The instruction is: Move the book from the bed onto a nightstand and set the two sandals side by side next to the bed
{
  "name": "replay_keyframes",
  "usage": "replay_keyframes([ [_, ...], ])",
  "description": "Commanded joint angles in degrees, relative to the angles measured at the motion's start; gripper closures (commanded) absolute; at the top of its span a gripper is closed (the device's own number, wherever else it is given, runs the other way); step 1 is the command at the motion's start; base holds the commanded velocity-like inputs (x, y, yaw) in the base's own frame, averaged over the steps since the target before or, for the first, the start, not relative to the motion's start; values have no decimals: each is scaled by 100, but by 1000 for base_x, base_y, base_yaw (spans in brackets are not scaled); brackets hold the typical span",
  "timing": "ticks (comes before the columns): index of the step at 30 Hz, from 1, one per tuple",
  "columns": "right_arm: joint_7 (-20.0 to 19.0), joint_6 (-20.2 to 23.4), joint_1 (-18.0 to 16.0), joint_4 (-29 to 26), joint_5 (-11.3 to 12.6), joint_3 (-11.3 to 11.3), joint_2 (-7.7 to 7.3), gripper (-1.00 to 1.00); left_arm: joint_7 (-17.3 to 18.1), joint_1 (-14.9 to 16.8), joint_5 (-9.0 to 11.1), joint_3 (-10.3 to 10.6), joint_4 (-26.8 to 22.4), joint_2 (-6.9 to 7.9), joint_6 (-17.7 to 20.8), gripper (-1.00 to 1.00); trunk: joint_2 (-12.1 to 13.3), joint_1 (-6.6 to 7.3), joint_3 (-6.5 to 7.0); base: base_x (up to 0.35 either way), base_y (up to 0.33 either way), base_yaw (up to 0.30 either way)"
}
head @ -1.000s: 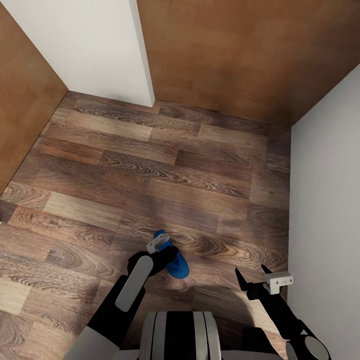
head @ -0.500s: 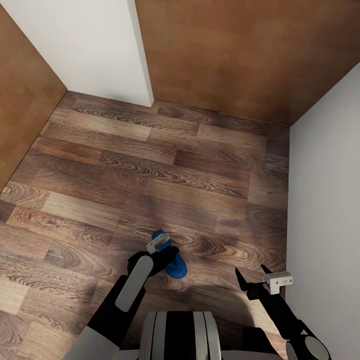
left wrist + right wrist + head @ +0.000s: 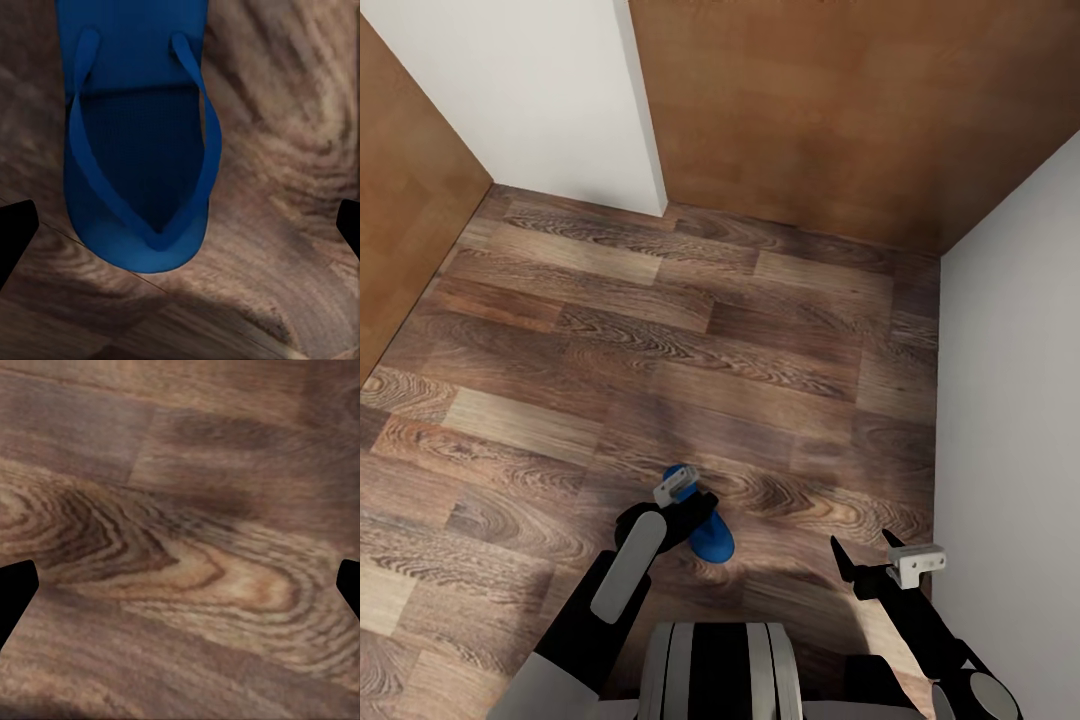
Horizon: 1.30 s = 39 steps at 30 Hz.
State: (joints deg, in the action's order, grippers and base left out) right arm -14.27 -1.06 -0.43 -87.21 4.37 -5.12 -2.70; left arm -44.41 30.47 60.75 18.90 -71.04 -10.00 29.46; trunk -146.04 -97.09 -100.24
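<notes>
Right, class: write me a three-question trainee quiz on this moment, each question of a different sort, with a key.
1. True or false: the left gripper is clamped on the bright blue flat sandal.
2. What lies under the right gripper? A) wood-plank floor B) grey rug C) bed
3. Fill in: the sandal lies on the ____.

Key: 1. False: its fingers stand wide, apart from the sandal. 2. A. 3. floor.

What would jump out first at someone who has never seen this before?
A bright blue sandal lies on the wood-plank floor, right below the left gripper, whose fingers stand wide apart around it in the left wrist view. The right gripper hangs open over bare planks near a white wall.
</notes>
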Motion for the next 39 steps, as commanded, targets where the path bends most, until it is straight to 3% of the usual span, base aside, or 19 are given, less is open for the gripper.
replay_keyframes([
  [1, -36, -9, -1, 3, 46, -7, 0, -100, -43, 2, 37, 2, -7, 0, 8, -100, -1, 1, -3, 19, 0, 0],
  [17, -39, -9, -1, 3, 46, -7, -2, -100, -42, 2, 42, 1, -7, 0, 8, -100, -1, 1, -3, 3, 0, 0],
  [25, -37, -9, -1, 3, 46, -7, -2, -100, -42, 2, 43, 0, -7, 0, 8, -100, -12, -20, -180, 0, 0, 0],
  [31, -37, -9, -1, 2, 46, -7, -2, -100, -42, 2, 43, 0, -7, 0, 8, -100, -12, -20, -180, 0, 0, 0],
  [39, -38, -9, -1, 6, 46, -7, -2, -100, -42, 2, 43, 1, -7, 0, 8, -100, -22, -41, -357, 0, 0, 0],
])
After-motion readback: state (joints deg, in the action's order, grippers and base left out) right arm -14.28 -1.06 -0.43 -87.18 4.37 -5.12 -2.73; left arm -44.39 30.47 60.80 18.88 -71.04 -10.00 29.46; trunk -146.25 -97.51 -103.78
